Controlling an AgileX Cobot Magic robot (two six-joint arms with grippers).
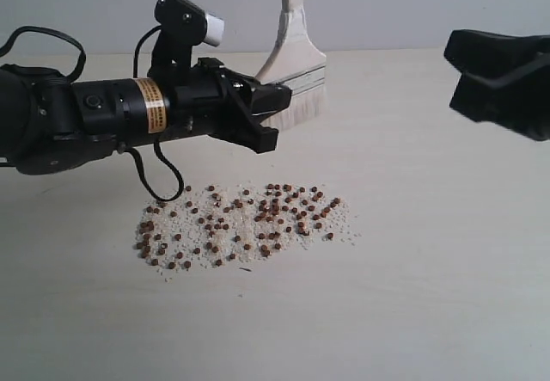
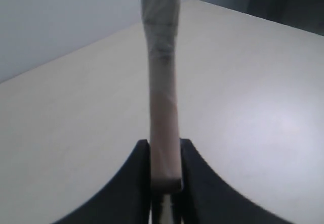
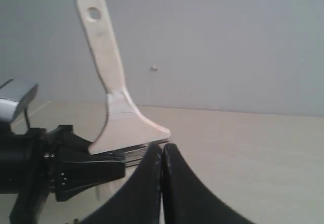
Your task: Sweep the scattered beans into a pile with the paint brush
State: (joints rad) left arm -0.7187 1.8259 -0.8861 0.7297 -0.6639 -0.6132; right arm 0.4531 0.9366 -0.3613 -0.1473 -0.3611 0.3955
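Note:
The paint brush (image 1: 295, 58) hangs in the air behind the beans, its handle pointing up and its cream bristles down. My left gripper (image 1: 268, 110) is shut on the paint brush near the silver ferrule. In the left wrist view the paint brush (image 2: 164, 102) shows edge-on, pinched in the left gripper (image 2: 165, 169). The beans (image 1: 243, 222) lie scattered among whitish crumbs on the table in front of and below the brush. My right gripper (image 1: 494, 80) hovers at the far right, shut and empty. From the right gripper (image 3: 162, 150) the paint brush (image 3: 114, 107) shows its handle hole.
The pale table (image 1: 430, 252) stretches around the bean patch. A grey wall (image 1: 387, 3) rises behind the table's far edge. The left arm's black body (image 1: 60, 119) and cable reach in from the left above the table.

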